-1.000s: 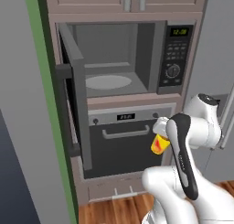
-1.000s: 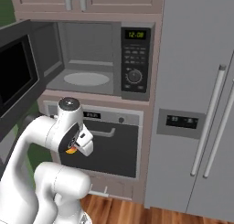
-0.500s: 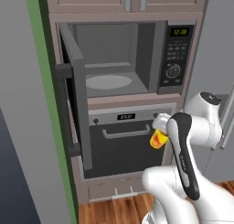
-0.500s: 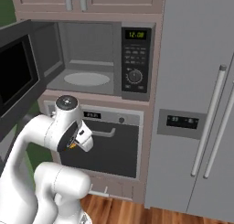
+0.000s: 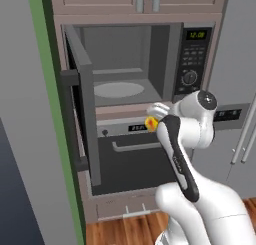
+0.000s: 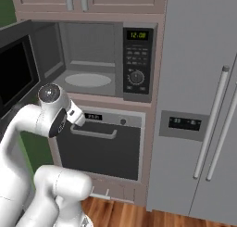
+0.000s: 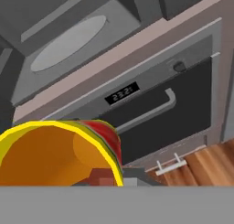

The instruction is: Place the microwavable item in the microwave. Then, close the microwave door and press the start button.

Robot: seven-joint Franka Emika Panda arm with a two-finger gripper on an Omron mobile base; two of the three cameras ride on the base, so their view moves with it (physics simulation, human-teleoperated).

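So the cup (image 5: 151, 122) sits clamped in the gripper (image 5: 155, 118), held in front of the oven (image 5: 131, 159) just below the microwave (image 5: 137, 64). The door (image 5: 84, 104) stands open; the turntable (image 5: 119, 89) is bare. Placing, closing and starting remain.

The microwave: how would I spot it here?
Find the tall grey fridge. Just left of it, under the cupboards, sits the microwave, with the oven beneath. Unlike the oven, its door hangs open, showing a round turntable and green digits.

1 cup (image 7: 55, 154), 1 microwave (image 6: 99, 59), maybe 1 oven (image 6: 104, 147)
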